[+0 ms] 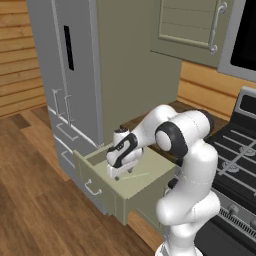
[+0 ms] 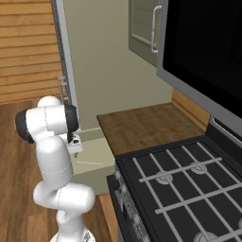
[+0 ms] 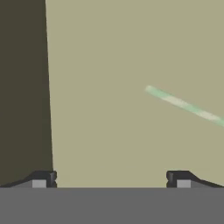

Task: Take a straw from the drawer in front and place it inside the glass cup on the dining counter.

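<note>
Drawer (image 1: 131,192) floor, hand (image 3: 111,178) wide, empty

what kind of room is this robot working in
Most likely a home kitchen: a gas stove with grates, a tall grey fridge, and an open sage-green drawer beneath a wood countertop.

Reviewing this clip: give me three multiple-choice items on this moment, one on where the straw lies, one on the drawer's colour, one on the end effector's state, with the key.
1. Where is the straw?
A. On the drawer floor
B. On the stove
C. Between the fingertips

2. What colour is the drawer?
A. Steel grey
B. Sage green
C. Dark brown

3. How is the end effector?
A. Shut on the straw
B. Shut, empty
C. Open, empty

Key: 1 A, the hand view shows it flat on the drawer floor, off to one side. 2 B, the pulled-out box and its front are green. 3 C, the fingertips stand wide apart with nothing between them.
</note>
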You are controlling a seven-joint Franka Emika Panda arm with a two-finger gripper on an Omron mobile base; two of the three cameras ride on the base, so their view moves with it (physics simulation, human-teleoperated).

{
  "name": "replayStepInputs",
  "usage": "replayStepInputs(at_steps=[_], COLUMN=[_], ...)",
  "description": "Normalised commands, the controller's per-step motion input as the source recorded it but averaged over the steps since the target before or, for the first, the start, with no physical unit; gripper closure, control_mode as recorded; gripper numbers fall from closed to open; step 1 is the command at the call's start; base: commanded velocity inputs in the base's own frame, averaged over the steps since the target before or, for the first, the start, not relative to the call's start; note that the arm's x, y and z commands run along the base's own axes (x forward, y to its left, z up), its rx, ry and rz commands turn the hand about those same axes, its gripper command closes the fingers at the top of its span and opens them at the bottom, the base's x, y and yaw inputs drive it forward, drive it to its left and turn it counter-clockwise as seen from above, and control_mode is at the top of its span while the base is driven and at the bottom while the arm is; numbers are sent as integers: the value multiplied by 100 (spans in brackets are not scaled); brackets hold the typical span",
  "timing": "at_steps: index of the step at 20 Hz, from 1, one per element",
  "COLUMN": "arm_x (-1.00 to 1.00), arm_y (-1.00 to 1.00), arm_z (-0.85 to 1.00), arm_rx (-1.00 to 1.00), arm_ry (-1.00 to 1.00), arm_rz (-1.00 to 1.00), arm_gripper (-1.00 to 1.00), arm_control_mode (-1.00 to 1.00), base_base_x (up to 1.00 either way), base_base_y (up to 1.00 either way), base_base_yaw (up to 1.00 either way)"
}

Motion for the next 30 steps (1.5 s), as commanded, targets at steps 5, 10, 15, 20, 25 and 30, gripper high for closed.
replayStepInputs(at_steps=[5, 10, 15, 20, 25, 30], arm_x=[0, 1, -14, -39, 5, 36], arm_y=[34, 43, 70, 77, -15, -47], arm_z=[-34, -32, -18, -1, 21, 0], arm_rx=[5, 4, 5, 5, -1, -3], arm_ry=[1, 2, 5, 6, -1, 0], arm_rz=[4, 4, 5, 3, 0, 0], arm_gripper=[-100, -100, -100, -100, -100, -100], arm_control_mode=[-100, -100, -100, -100, -100, -100], base_base_x=[0, 0, 0, 0, 0, 0], base_base_y=[0, 0, 0, 0, 0, 0], base_base_yaw=[0, 0, 0, 0, 0, 0])
